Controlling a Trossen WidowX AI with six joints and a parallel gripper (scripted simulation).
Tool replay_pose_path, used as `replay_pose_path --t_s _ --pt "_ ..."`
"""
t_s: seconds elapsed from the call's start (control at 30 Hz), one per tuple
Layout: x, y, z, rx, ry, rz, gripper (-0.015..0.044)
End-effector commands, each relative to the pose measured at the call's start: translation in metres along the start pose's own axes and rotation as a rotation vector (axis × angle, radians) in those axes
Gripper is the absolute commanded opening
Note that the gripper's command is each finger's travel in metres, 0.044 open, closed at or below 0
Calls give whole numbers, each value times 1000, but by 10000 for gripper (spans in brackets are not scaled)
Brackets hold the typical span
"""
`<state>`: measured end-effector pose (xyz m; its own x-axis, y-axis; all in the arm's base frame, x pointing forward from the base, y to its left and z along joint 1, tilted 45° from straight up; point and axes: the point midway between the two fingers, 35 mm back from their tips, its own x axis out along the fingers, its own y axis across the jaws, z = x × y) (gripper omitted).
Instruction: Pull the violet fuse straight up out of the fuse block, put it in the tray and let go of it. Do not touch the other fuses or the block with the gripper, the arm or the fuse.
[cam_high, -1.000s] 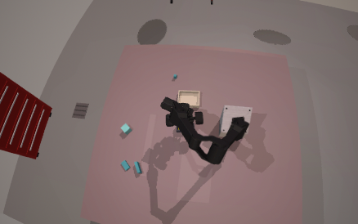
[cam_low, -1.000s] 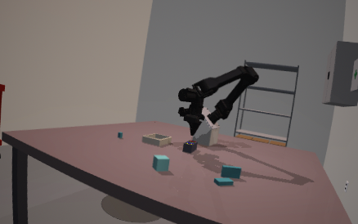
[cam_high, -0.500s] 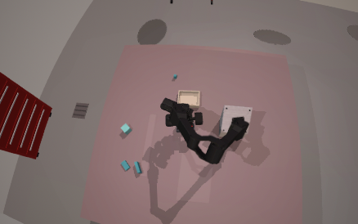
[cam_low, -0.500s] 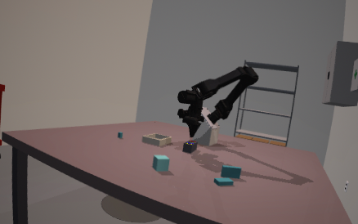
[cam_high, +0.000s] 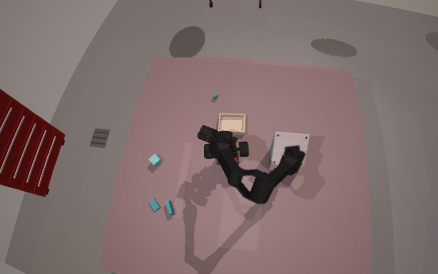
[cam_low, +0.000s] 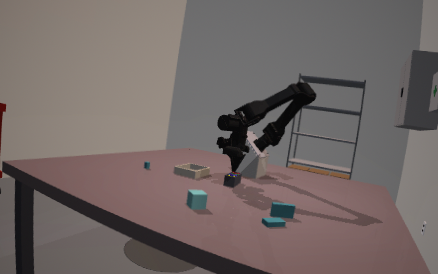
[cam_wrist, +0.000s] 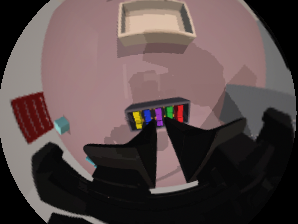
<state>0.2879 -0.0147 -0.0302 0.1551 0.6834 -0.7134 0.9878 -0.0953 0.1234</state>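
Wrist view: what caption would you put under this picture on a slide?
Gripper, nearly closed and empty, poised over the violet fuse in the fuse block, tray beyond.

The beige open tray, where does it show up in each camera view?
Top: the beige open tray sits near centre, just above the black claw.
Exterior: left of centre on the table, left of the dark fuse block.
Wrist: upper centre.
Shared landmark: the small teal cube beyond it.
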Motion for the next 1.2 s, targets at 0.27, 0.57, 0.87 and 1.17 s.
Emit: replay_pose_path --t_s 0.27,0.57,0.87,1.17 --pt "8 -1 -1 6 4 -2 63" --pt "14 -1 -1 6 5 -2 63" --pt "17 -1 0 1 2 -3 57" --pt "17 -1 0 1 2 -3 0"
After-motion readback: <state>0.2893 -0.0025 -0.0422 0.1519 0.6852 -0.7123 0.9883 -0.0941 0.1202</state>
